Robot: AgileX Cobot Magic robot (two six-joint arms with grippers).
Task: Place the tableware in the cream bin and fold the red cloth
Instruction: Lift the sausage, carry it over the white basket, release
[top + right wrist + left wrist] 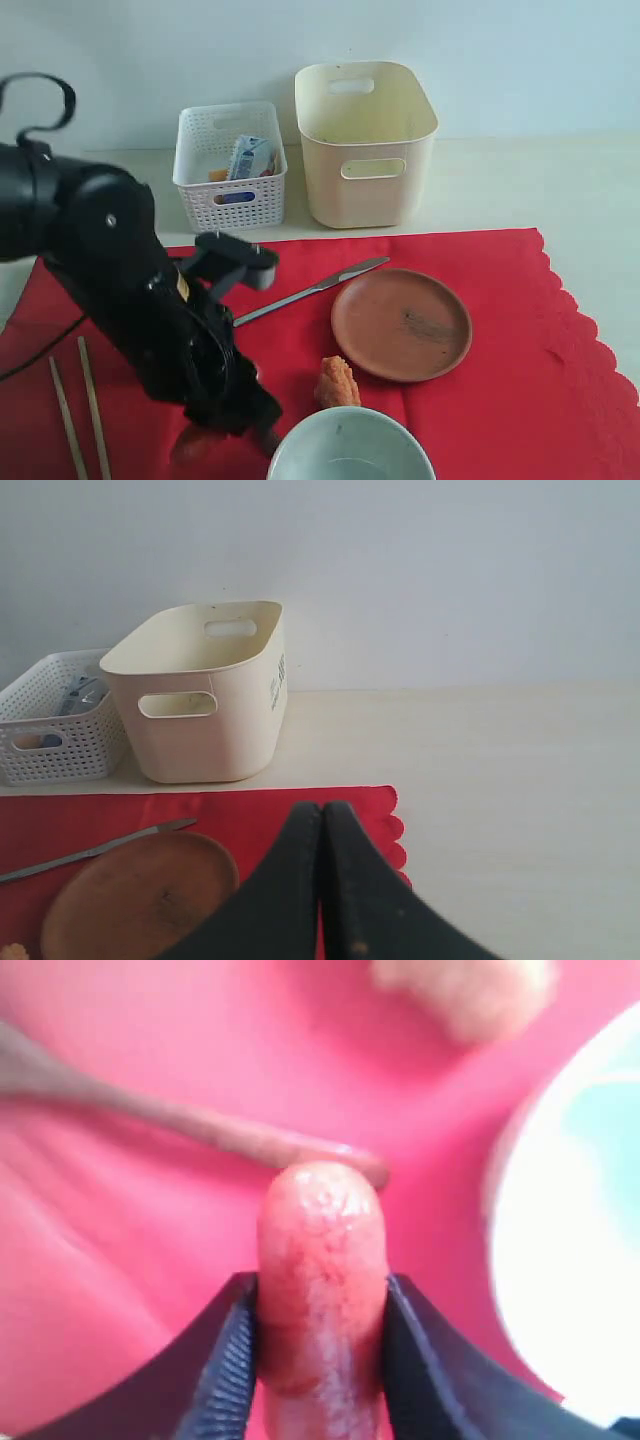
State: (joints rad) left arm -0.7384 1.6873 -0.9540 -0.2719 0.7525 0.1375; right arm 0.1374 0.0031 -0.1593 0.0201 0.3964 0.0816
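Observation:
My left gripper (320, 1285) is low over the red cloth (520, 380), shut on a reddish sausage-shaped piece of food (320, 1260), one jaw pressed to each side. In the exterior view it (228, 432) sits left of the pale bowl (350, 445). The bowl (580, 1210) is close beside the sausage. A thin brownish handle (200, 1130) lies just past the sausage tip, blurred. On the cloth lie a silver knife (315, 288), a brown plate (400, 323) and two chopsticks (80, 410). The cream bin (365, 140) stands behind. My right gripper (323, 810) is shut and empty.
A white lattice basket (230, 165) holding a milk carton (250, 157) stands left of the cream bin. An orange food chunk (337, 383) lies between plate and bowl. The left arm hides part of the cloth. Bare table (560, 190) lies right of the bin.

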